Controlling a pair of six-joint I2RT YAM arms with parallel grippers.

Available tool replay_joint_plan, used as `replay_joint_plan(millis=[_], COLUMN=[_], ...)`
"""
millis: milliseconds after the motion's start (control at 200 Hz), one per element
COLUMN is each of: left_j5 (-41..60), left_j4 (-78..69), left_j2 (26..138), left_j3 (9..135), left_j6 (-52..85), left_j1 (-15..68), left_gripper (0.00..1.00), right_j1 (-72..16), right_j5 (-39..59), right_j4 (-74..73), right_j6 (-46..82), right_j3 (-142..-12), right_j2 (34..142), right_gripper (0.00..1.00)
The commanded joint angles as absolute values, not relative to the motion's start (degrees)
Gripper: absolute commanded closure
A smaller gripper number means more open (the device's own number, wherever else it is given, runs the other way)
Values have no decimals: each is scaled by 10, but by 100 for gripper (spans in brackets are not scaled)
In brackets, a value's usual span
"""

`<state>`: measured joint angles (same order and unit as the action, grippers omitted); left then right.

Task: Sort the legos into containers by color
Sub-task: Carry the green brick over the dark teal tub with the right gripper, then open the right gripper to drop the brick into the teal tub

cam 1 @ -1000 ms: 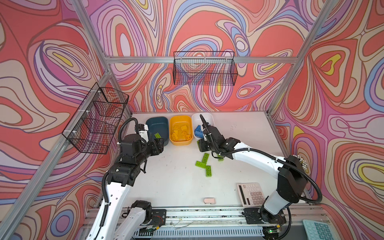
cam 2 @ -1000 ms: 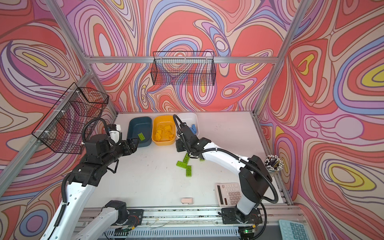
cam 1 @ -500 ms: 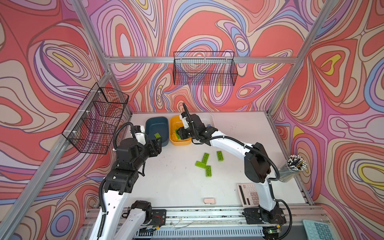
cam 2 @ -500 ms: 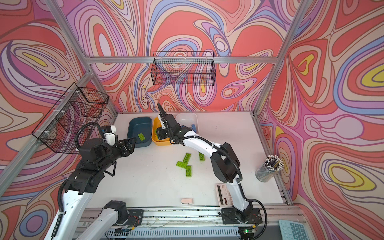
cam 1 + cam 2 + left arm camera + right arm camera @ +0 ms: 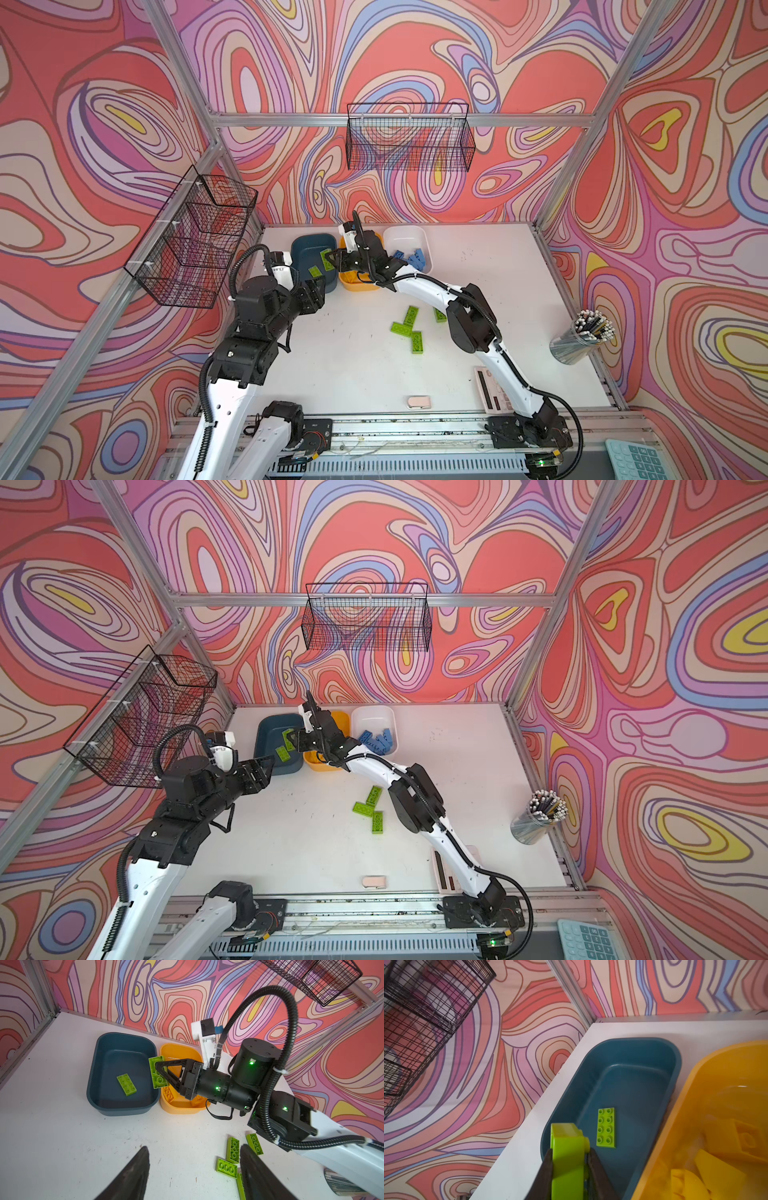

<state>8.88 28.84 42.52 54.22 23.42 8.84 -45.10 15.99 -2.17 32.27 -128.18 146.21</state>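
My right gripper (image 5: 330, 262) (image 5: 569, 1153) is shut on a lime green lego (image 5: 325, 261) (image 5: 158, 1073), held on edge over the right rim of the dark teal container (image 5: 305, 249) (image 5: 629, 1076). One green lego (image 5: 315, 272) (image 5: 606, 1128) lies flat inside that container. The yellow container (image 5: 359, 286) holds yellow legos (image 5: 737, 1138), and the white container (image 5: 405, 239) holds blue legos (image 5: 413, 259). Several green legos (image 5: 409, 328) (image 5: 233, 1149) lie loose mid-table. In front of the teal container my left gripper (image 5: 316, 293) (image 5: 194, 1147) stands open over bare table, holding nothing.
A pink calculator (image 5: 490, 388) lies at the front right, partly under the right arm. A small pink eraser (image 5: 419, 401) sits near the front edge. A cup of pencils (image 5: 579, 340) stands at the right edge. Black wire baskets hang on the back wall (image 5: 409, 137) and left wall (image 5: 195, 241).
The right arm has swung left with the green lego, from beside the white container across the yellow one to the teal one's rim. The left arm has barely shifted.
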Motion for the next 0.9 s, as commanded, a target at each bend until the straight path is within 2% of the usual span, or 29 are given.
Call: replay_joint_plan(millis=[0, 295, 366, 456, 536, 656, 891], left_j5=[87, 90, 91, 91, 92, 93, 108], left_j4=[274, 274, 274, 275, 276, 278, 287], left_j2=[427, 432, 433, 435, 437, 443, 474], left_j3=[538, 538, 538, 539, 539, 540, 547], left_j6=[236, 236, 236, 235, 236, 234, 230], left_j1=[94, 95, 96, 95, 96, 95, 95], left_gripper=[31, 31, 31, 31, 31, 31, 31], right_j1=[-464, -467, -467, -466, -467, -467, -454], right_j5=[165, 157, 156, 154, 150, 146, 119], right_j4=[-66, -99, -96, -103, -111, -124, -174], right_j6=[355, 374, 367, 360, 355, 344, 312], right_j3=[-1323, -1349, -1348, -1338, -1324, -1296, -1135], right_j2=[1494, 1533, 1532, 1523, 1514, 1492, 1370], right_gripper=[79, 75, 69, 48, 37, 34, 32])
